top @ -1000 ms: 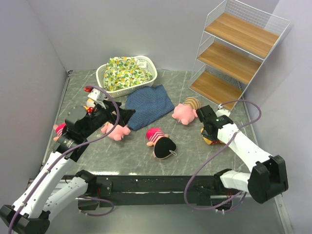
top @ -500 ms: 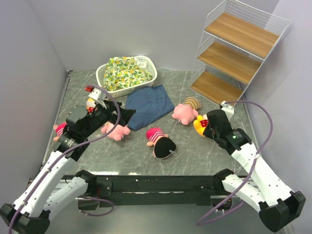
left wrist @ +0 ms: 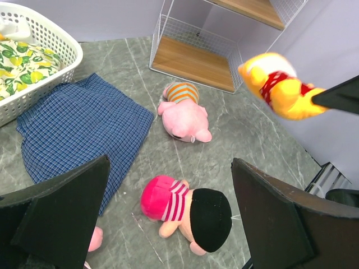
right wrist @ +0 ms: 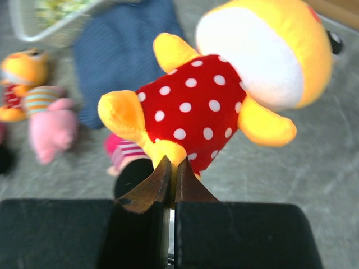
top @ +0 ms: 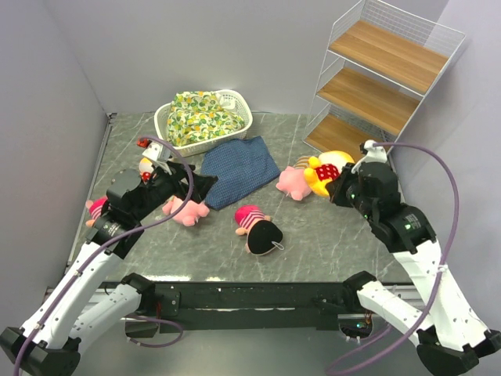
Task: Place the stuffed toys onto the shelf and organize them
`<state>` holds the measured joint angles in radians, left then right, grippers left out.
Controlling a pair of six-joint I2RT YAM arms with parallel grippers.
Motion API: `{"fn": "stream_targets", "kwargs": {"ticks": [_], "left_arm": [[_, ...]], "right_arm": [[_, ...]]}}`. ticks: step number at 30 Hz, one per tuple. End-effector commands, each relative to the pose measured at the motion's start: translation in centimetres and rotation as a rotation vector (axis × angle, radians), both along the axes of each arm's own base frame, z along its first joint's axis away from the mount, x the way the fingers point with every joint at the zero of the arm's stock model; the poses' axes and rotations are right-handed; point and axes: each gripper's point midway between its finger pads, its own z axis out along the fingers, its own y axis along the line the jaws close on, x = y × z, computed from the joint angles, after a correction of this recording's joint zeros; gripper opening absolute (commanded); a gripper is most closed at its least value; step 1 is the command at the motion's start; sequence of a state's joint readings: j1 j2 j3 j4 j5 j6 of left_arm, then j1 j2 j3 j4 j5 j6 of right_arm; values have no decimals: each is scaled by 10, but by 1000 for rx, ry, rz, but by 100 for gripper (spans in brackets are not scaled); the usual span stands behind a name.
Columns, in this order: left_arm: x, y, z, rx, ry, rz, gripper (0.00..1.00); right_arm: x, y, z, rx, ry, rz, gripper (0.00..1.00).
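Yellow bear point(right wrist: 193, 109): soft, light; torso judged the firmer hold.
Right gripper point(right wrist: 171, 171): clamped on its leg.
Left gripper point(left wrist: 169, 188): spread, empty.

The right gripper point(top: 340, 186) holds a yellow bear point(top: 329, 166) near the shelf point(top: 387, 55) (by its lowest board). A pink piglet point(top: 291, 182) lies just beside the bear, and a pink-hatted doll point(top: 258, 227) lies farther left on the counter point(top: 313, 243). The left gripper point(top: 192, 188) hangs over another piglet point(top: 188, 210).

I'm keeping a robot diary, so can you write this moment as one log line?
right gripper: shut on yellow bear, held off table near shelf | left gripper: open, empty | shelf: no toys yet
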<state>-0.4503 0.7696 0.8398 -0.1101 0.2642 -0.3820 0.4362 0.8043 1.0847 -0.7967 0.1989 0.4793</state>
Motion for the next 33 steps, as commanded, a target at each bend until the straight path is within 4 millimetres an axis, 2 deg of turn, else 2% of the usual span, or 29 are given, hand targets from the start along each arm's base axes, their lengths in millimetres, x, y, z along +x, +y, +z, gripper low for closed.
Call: {"fn": "stream_targets", "kwargs": {"ticks": [1, 2, 8, 9, 10, 11, 13, 14, 16, 17, 20, 26, 28, 29, 30, 31, 32, 33], "left_arm": [[-1, 1, 13, -12, -48, -7, 96], [-2, 0, 14, -14, -50, -8, 96], [-2, 2, 14, -14, -53, -2, 96], [-1, 1, 13, -13, -50, -2, 96], [-1, 1, 13, -13, -50, -4, 96], [-1, 1, 13, -13, -50, -4, 96], [-1, 1, 13, -11, -50, -4, 97], [-1, 1, 13, -11, -51, -2, 96], [-1, 2, 13, -11, -51, -1, 96], [-1, 2, 13, -11, -51, 1, 96], [0, 1, 11, -9, -47, -2, 96], [0, 1, 11, -7, -45, -2, 96], [-1, 2, 11, -6, -46, 2, 96], [-1, 2, 12, -5, -48, 2, 96], [-1, 3, 14, -7, -55, 5, 96], [-2, 4, 16, -8, -61, 9, 96], [-3, 5, 16, -9, -63, 9, 96], [-4, 5, 18, -10, -69, 10, 96]], "right_arm": [[-1, 41, 58, 64, -131, 262, 0], [1, 45, 60, 58, -128, 283, 0], [12, 54, 111, 59, -270, 338, 0], [13, 56, 125, 57, -307, 350, 0], [19, 58, 128, 45, -310, 353, 0], [21, 55, 143, 28, -348, 344, 0], [31, 52, 152, 2, -362, 318, 0], [33, 45, 169, -16, -405, 289, 0], [42, 42, 181, -42, -434, 259, 0], [43, 37, 195, -67, -476, 247, 0], [55, 24, 217, -162, -547, 196, 0], [72, -3, 266, -418, -824, 89, 0], [83, -8, 272, -501, -838, 86, 0], [84, -12, 286, -515, -860, 77, 0], [97, -11, 284, -539, -847, 80, 0], [103, -18, 288, -564, -849, 66, 0], [107, -33, 299, -581, -858, 18, 0], [123, -38, 294, -594, -828, 9, 0]]}}
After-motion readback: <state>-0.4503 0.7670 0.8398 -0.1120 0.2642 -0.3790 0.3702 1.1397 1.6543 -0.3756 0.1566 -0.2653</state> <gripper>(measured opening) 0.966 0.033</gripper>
